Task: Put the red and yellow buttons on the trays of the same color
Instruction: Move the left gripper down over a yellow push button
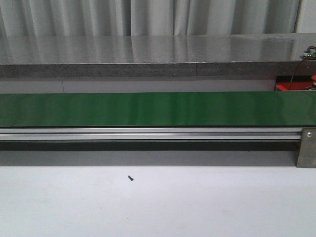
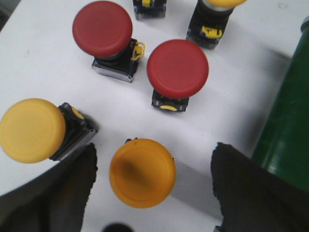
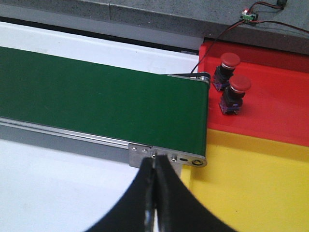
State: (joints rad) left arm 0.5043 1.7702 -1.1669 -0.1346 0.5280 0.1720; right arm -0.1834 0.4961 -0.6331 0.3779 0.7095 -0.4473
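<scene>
Two red mushroom-cap buttons [image 3: 230, 60] [image 3: 238, 84] stand on my red plastic tray [image 3: 280, 101], beside the yellow tray [image 3: 251, 179]. My right gripper [image 3: 154, 193] is pressed closed, empty. My left gripper [image 2: 152, 183] gapes wide around an orange-yellow button [image 2: 142, 172] on the white table [image 2: 38, 63].

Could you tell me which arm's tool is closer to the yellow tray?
Right. The right tool, shut, hangs beside the yellow tray at the green conveyor belt's end. The left tool is open over a yellow button, with no tray in its view.
</scene>
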